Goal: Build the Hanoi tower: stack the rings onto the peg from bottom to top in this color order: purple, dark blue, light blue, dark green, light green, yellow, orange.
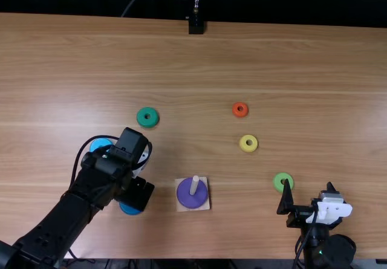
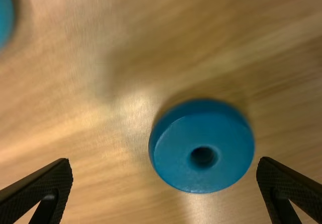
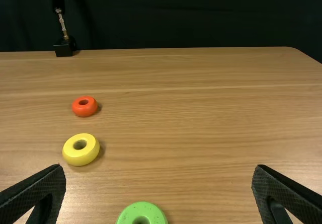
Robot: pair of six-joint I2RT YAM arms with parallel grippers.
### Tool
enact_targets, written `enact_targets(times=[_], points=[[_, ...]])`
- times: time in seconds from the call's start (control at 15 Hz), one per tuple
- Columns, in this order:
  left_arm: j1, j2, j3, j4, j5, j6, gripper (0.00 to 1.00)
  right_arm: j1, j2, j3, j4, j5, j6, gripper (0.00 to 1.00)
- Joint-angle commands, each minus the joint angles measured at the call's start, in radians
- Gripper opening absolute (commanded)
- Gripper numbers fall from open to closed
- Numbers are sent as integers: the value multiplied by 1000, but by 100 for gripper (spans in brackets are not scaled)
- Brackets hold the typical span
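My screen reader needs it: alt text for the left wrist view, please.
A dark blue ring lies flat on the wooden table, its hole showing, beyond the open fingers of the left gripper. Part of a light blue ring shows at the view's edge.

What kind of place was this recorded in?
Probably a robotics lab or test setup: two black robot arms at a wooden table, a dark backdrop behind it.
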Motion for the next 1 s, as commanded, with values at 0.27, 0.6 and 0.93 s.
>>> enact_targets(times=[0.27, 0.6, 0.93], points=[[-35, 41, -33, 4, -7, -33, 100, 8, -13, -63, -60, 29, 5, 100], [-68, 50, -44, 15, -1, -71, 100, 8, -13, -63, -60, 29, 5, 100], [-88, 49, -45, 21, 6, -93, 100, 8, -13, -63, -60, 29, 5, 100]])
